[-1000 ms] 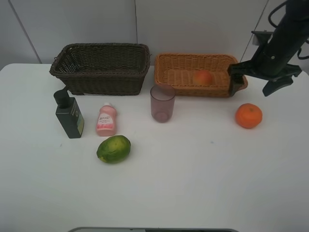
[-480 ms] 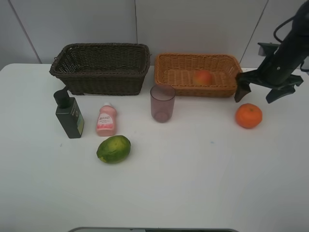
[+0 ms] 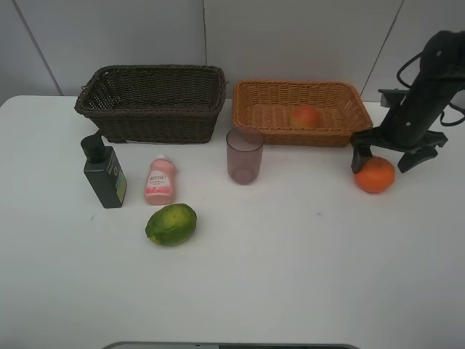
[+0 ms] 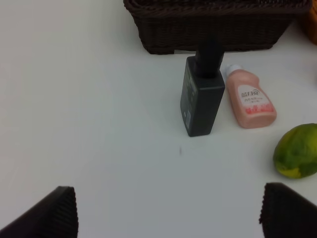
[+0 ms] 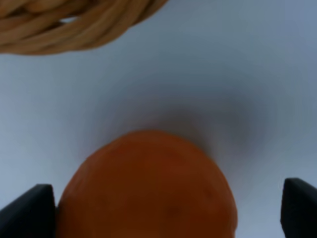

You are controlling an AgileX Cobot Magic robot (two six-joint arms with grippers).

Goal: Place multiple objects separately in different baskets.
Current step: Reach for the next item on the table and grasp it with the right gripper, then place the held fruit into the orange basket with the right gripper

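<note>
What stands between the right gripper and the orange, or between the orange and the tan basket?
Nothing visible does. The right gripper is open with its fingers on either side of the orange, and only bare table lies between it and the orange-tan basket. The red-yellow fruit inside leaves room.

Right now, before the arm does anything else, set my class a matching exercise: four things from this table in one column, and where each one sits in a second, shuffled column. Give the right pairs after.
Column one
1. orange
2. red-yellow fruit
3. green fruit
4. mauve cup

Column two
A. inside the orange-tan basket
B. upright on the table, just in front of that basket's corner
C. on the table, between the fingers of the open right claw
D. on the table, in front of the pink bottle

Pairs: 1-C, 2-A, 3-D, 4-B
</note>
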